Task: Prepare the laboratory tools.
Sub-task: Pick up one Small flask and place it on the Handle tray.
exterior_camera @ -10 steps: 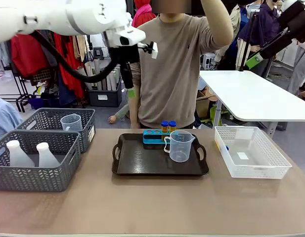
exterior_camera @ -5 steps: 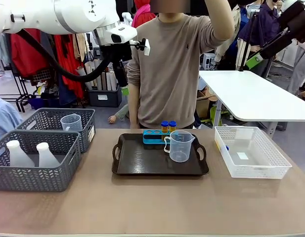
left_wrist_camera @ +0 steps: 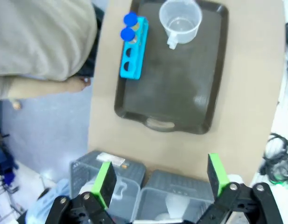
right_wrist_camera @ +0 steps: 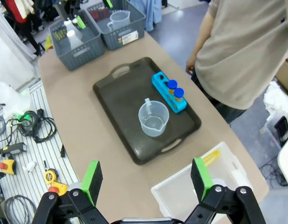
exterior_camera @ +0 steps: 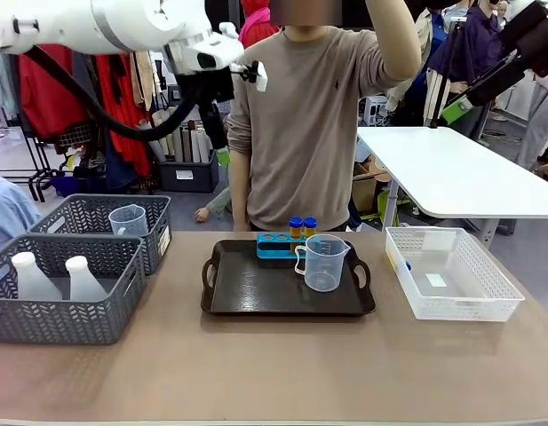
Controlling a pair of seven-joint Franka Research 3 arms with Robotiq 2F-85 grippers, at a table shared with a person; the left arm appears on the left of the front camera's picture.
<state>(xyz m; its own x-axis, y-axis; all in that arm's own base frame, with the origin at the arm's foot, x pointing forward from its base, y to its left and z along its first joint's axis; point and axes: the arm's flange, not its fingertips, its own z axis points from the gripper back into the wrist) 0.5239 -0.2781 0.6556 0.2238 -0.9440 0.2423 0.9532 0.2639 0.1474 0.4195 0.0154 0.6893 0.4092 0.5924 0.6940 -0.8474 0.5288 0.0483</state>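
A clear measuring beaker [exterior_camera: 323,263] stands on the black tray [exterior_camera: 247,288]. Behind it is the small blue rack [exterior_camera: 275,245] holding two yellow blue-capped tubes [exterior_camera: 302,226]. My left gripper [exterior_camera: 222,158] hangs high over the table's far left, open and holding nothing. In its wrist view the left gripper [left_wrist_camera: 160,179] looks down on the beaker [left_wrist_camera: 180,21] and rack [left_wrist_camera: 133,49]. My right gripper [right_wrist_camera: 146,179] is open and high above the white mesh basket [right_wrist_camera: 181,196], where a yellow tube [right_wrist_camera: 210,158] lies. Two white conical flasks [exterior_camera: 51,277] stand in the near grey basket.
A second clear beaker [exterior_camera: 127,220] sits in the far grey basket [exterior_camera: 154,232]. The near grey basket [exterior_camera: 60,319] is at the front left. A person [exterior_camera: 309,115] stands at the far edge behind the tray, one arm raised. Bare tabletop runs along the front.
My left arm has swung a little up and to the left, taking its gripper away from the person's chest. Nothing on the table has moved.
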